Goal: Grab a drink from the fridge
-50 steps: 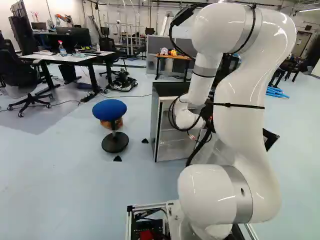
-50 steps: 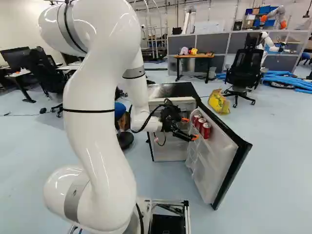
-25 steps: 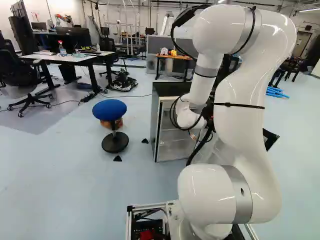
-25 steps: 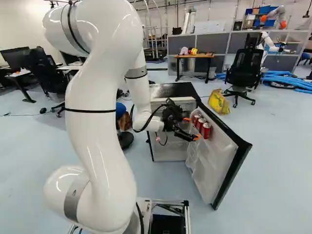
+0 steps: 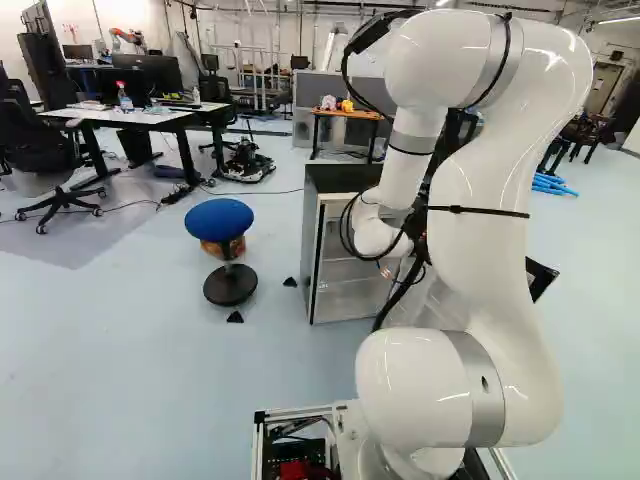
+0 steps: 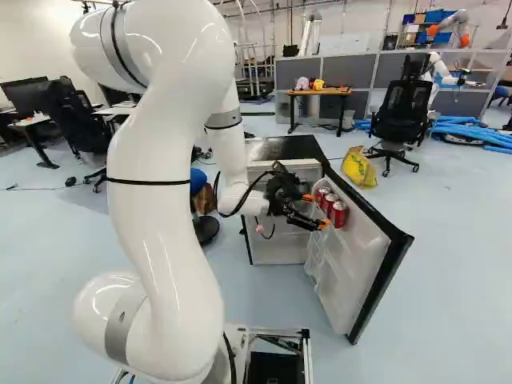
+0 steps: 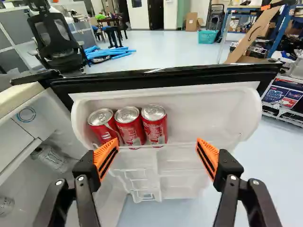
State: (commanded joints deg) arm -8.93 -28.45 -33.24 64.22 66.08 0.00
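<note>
The black, orange-padded pincer (image 7: 157,152) is spread; centre it on the red metal can (image 7: 155,125) farthest from the white door (image 7: 213,105)'s hinge.

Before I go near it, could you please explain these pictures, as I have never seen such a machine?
The white arm rises from a base. Two pictures look ahead past it from behind, one from its left, one from its right; the third looks from its wrist along the black two-fingered hand. A small fridge stands open ahead, with three red cans side by side in the top shelf of its door. The hand is open near them and holds nothing.
</note>
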